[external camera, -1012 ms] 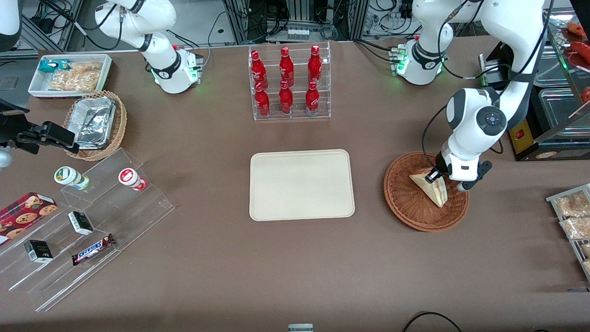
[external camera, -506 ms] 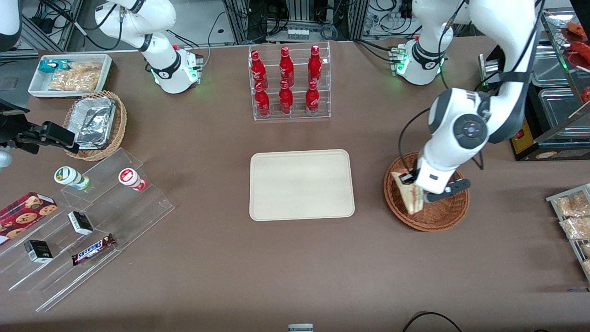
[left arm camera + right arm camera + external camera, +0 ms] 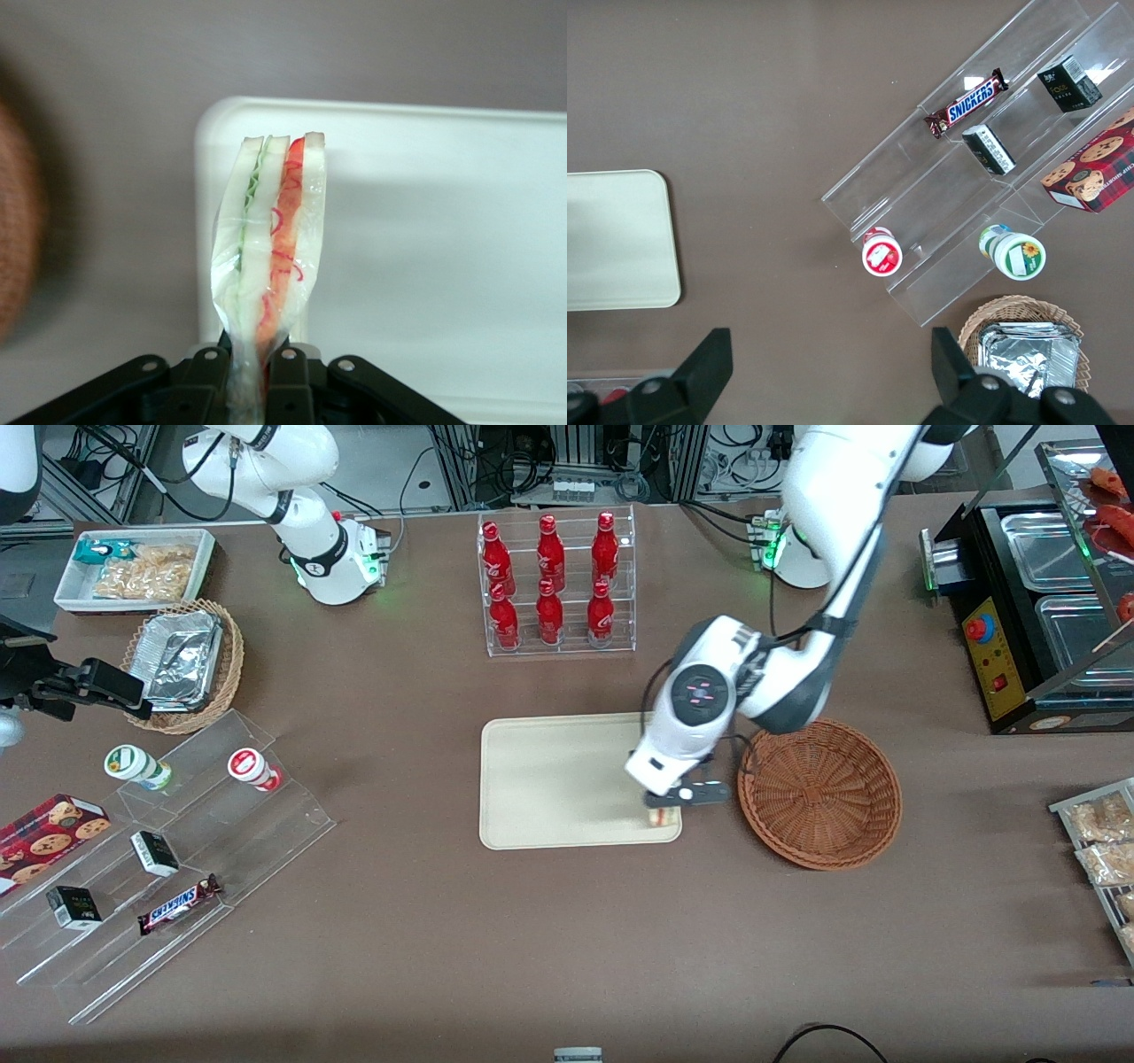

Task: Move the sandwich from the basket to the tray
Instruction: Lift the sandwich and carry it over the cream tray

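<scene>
Left arm reaches out from its base over the brown desk (image 3: 443,939), forearm angled down, white wrist housing above the tray corner nearest the basket. The black two-finger hand (image 3: 664,808) points downward over that corner, just inside the rim.

Hand state: fingers (image 3: 205,382) closed on the small triangular wedge sandwich in clear wrap (image 3: 270,257), pinching it at one end. The wedge hangs edge-on from the hand, cut face toward the wrist camera: pale bread slices, a green layer on one side and a red-orange layer on the other, glossy film creased around them. In the front view only a small tip of the sandwich (image 3: 662,817) shows beneath the hand, over the tray; cannot tell whether it touches the tray surface.

The flat rectangular cream-beige tray (image 3: 549,779) has a smooth matte surface, rounded corners and a low raised rim.

The round, shallow, reddish-brown woven wicker basket (image 3: 819,793) sits just beside the hand, toward the working arm's end of the desk, with concentric weave rings visible and nothing in it.
</scene>
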Motion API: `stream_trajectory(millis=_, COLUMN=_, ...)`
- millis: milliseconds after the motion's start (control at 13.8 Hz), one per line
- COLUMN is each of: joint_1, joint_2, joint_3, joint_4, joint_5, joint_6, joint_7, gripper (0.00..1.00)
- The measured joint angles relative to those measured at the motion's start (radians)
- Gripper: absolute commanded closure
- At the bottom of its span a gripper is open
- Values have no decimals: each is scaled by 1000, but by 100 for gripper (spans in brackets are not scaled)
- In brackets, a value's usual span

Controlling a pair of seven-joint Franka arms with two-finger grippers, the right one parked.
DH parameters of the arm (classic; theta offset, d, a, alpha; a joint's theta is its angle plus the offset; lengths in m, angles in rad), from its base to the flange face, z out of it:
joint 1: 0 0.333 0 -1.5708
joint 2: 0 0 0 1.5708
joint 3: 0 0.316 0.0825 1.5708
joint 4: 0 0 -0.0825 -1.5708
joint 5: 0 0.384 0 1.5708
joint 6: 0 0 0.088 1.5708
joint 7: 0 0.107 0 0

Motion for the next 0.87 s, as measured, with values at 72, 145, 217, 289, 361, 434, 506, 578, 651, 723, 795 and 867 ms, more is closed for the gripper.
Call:
stream_trajectory(millis=72, joint_1=-39, joint_2=39, joint_3=0, joint_4=49, joint_5=19, joint_6=-12, joint_7=-43, gripper=100)
stream_trajectory(millis=145, joint_1=-71, joint_2=73, joint_3=0, joint_4=93, joint_5=36, joint_6=-22, joint_7=-83, gripper=100)
stream_trajectory(millis=217, joint_1=-94, joint_2=98, joint_3=1, joint_4=124, joint_5=42, joint_6=-28, joint_7=-107, gripper=100)
stream_trajectory(millis=289, joint_1=-111, joint_2=117, joint_3=1, joint_4=145, joint_5=43, joint_6=-30, joint_7=-119, gripper=100)
stream_trajectory(millis=361, joint_1=-125, joint_2=131, joint_3=1, joint_4=158, joint_5=44, joint_6=-31, joint_7=-130, gripper=100)
stream_trajectory(millis=434, joint_1=-136, joint_2=142, joint_3=1, joint_4=165, joint_5=44, joint_6=-31, joint_7=-143, gripper=100)
stream_trajectory(millis=506, joint_1=-145, joint_2=154, joint_3=1, joint_4=169, joint_5=44, joint_6=-31, joint_7=-157, gripper=100)
stream_trajectory(millis=578, joint_1=-153, joint_2=166, joint_3=1, joint_4=177, joint_5=44, joint_6=-31, joint_7=-173, gripper=100)
stream_trajectory(millis=651, joint_1=-162, joint_2=180, joint_3=1, joint_4=185, joint_5=44, joint_6=-31, joint_7=-195, gripper=99)
stream_trajectory(millis=723, joint_1=-170, joint_2=192, joint_3=1, joint_4=193, joint_5=45, joint_6=-31, joint_7=-216, gripper=82)
stream_trajectory(millis=795, joint_1=-176, joint_2=203, joint_3=1, joint_4=201, joint_5=46, joint_6=-29, joint_7=-227, gripper=40)
stream_trajectory(millis=867, joint_1=-179, joint_2=209, joint_3=1, joint_4=208, joint_5=47, joint_6=-26, joint_7=-233, gripper=2)
